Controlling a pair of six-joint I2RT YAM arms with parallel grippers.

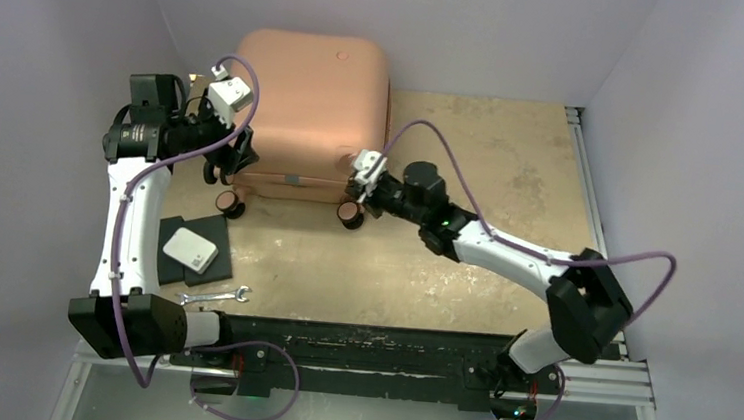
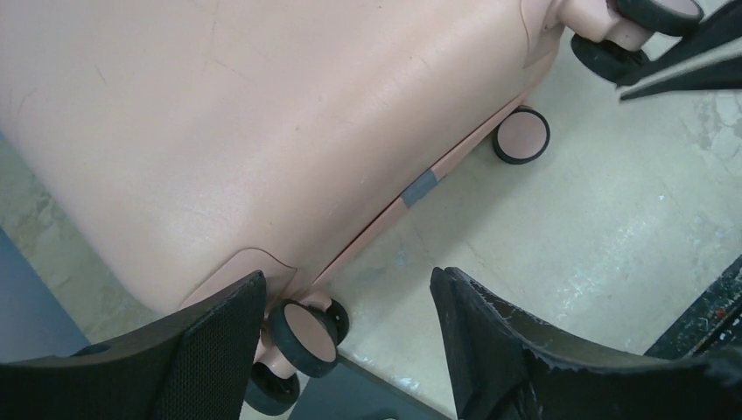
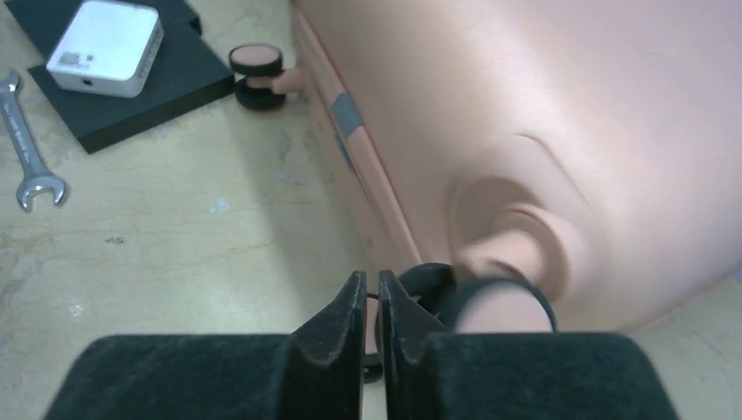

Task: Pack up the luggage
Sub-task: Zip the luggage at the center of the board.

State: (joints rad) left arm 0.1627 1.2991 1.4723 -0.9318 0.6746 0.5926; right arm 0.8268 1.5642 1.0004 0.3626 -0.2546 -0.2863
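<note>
Plainly the left gripper (image 2: pixel 348 278) has its jaws spread wide with nothing between them. It hangs just off the near left corner of the luggage (image 1: pixel 316 105), and one corner wheel (image 2: pixel 306 337) sits right beside its left finger. The right gripper (image 3: pixel 372 289) has its fingers drawn almost together, with only a slit between them and nothing gripped. Its tips are just beside the wheel (image 3: pixel 490 315) at the near right corner. From both tools the salmon-pink case lies ahead and away, flat on the table toward the far wall. Its lid is shut and its wheeled end faces the arms, so its long axis seems to run away from the robot. The seam (image 2: pixel 420 185) runs across that near face from one gripper to the other. Each arm is about equally close to its own corner. The open left gripper looks readier to take hold, and any lift of the lid would probably have to start at this seam. A black pad (image 1: pixel 207 247) carrying a white box, and a wrench (image 1: pixel 216 298), lie nearer the left arm's base, the pad almost touching the case's near left wheel.
</note>
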